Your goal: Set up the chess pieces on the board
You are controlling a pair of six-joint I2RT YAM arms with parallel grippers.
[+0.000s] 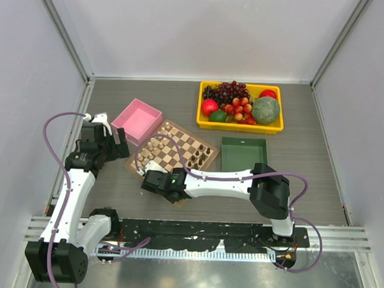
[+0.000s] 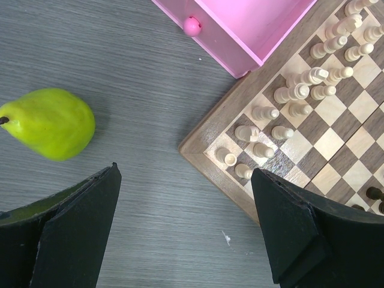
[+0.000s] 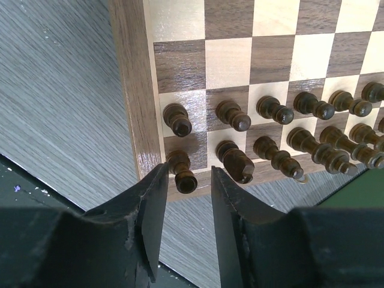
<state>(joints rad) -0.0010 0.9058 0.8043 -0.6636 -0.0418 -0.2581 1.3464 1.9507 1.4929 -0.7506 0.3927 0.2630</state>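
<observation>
**Item: chess set-up, late stage**

- **Board** (image 1: pixel 176 151): lies flat on the worktop (image 1: pixel 305 177), turned at an angle, in front of both arms.
- **Dark chess pieces** (image 3: pixel 274 109): stand upright in two rows along the board edge nearest the right arm, one to a square. The far end of both rows runs out of the right wrist view, so I cannot confirm all sixteen. No dark piece shows off the board in any view.
- **Cream pieces** (image 2: pixel 291 93): two rows on the opposite edge, also standing.
- **Right gripper** (image 3: pixel 188 175): low over the board's near corner, jaws parted a little. The corner piece (image 3: pixel 180 171) stands on its square between the fingertips with a gap on each side, so nothing appears to be held.
- **Left gripper** (image 2: pixel 186 177): jaws wide apart and holding nothing, over bare worktop just off the cream side.
- **Progress, by judgement**: the dark side looks filled or nearly so. What is left seems to be lifting clear and checking that every square in the two rows is filled.
- **Surroundings**:
  - A pink box (image 2: pixel 228 51) sits just beside the board's far-left corner.
  - A pear (image 2: pixel 51 123) lies on the worktop near the left gripper.
  - A green tray (image 1: pixel 244 141) sits just right of the board.
  - A yellow tray (image 1: pixel 240 127) of fruit (image 1: pixel 235 95) stands well apart, behind the board.
- **Obstruction**: the neighbouring dark pieces stand close beside the right gripper's fingers. A sideways withdrawal could tip them.
</observation>
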